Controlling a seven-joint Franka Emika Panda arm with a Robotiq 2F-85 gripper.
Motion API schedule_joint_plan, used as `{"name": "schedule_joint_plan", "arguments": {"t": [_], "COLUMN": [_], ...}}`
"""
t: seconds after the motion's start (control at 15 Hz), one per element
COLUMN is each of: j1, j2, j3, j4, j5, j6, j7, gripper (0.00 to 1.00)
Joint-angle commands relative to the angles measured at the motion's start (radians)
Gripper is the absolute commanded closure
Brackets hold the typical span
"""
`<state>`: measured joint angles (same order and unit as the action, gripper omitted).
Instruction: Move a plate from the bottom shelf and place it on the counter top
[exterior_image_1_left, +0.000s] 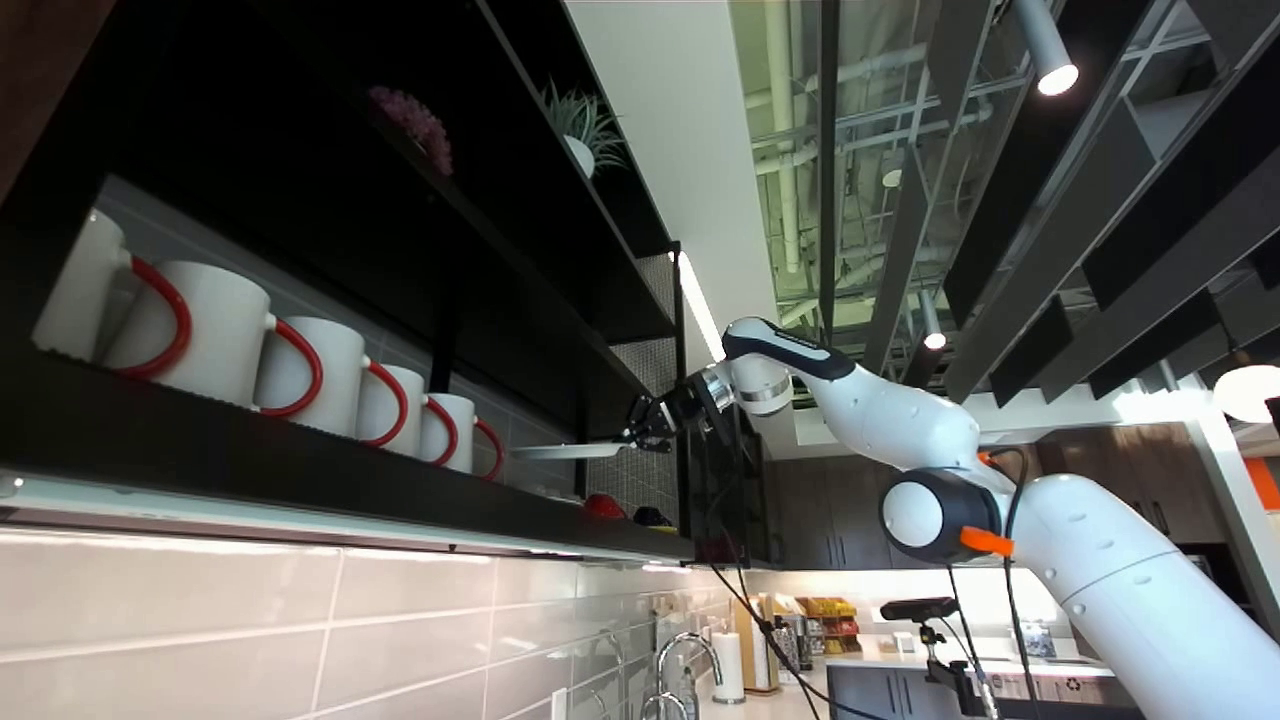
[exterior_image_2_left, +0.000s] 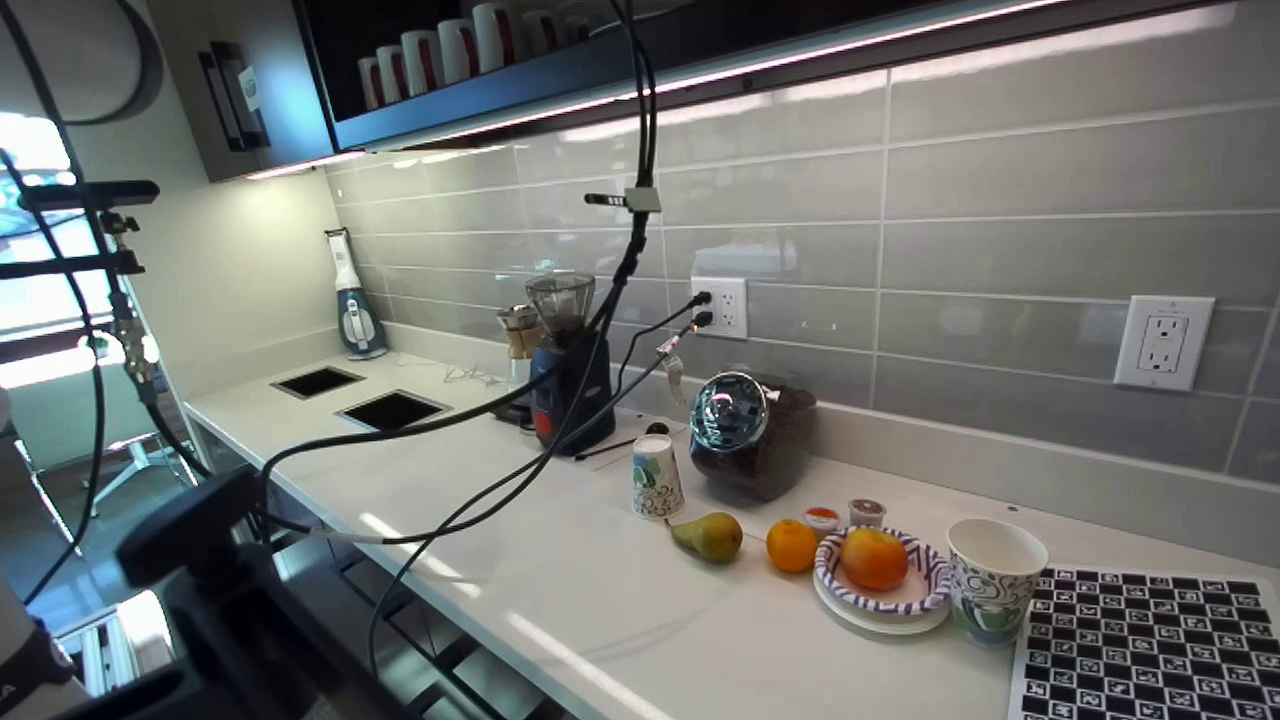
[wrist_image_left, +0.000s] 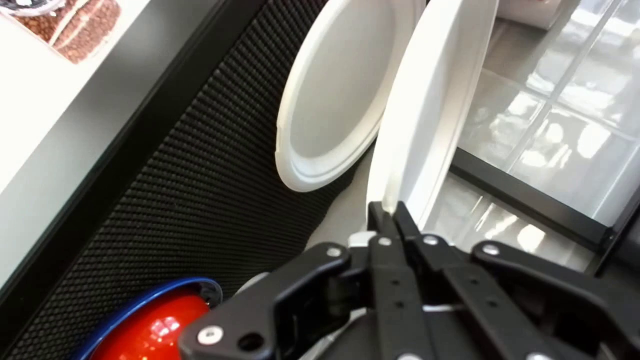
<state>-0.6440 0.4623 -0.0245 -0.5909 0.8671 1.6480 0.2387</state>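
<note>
While the Robotiq gripper (wrist_image_left: 389, 209) pinches a white plate (exterior_image_1_left: 570, 452), the bottom shelf (exterior_image_1_left: 400, 490) runs beneath it, at six o'clock.

Kitchen, apparently in a workplace. On the bottom shelf (exterior_image_1_left: 400, 490), a row of white mugs (exterior_image_1_left: 342, 375); below its level, a tiled backsplash (exterior_image_2_left: 1000, 245), a chrome tap (exterior_image_1_left: 686, 637) and a counter top (exterior_image_2_left: 780, 640) bearing a coffee grinder (exterior_image_2_left: 562, 400), pear (exterior_image_2_left: 714, 538) and orange (exterior_image_2_left: 792, 546); high above it, exposed ceiling pipes (exterior_image_1_left: 779, 60).
</note>
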Motion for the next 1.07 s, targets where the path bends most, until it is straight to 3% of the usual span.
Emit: {"name": "schedule_joint_plan", "arguments": {"t": [0.0, 0.27, 0.6, 0.73, 0.8, 1.0], "j1": [-0.035, -0.046, -0.086, -0.064, -0.062, -0.064], "j2": [-0.044, -0.082, -0.104, -0.105, -0.069, -0.072], "j3": [0.005, 0.004, 0.027, -0.009, 0.002, -0.008], "j4": [-0.026, -0.056, -0.084, -0.083, -0.028, -0.037], "j5": [0.015, 0.004, 0.081, 0.015, 0.028, 0.028], "j6": [-0.095, -0.209, -0.298, -0.257, -0.272, -0.271], "j7": [-0.017, -0.069, -0.155, -0.138, -0.119, -0.120], "gripper": [0.99, 0.99, 0.99, 0.99, 0.97, 0.97]}}
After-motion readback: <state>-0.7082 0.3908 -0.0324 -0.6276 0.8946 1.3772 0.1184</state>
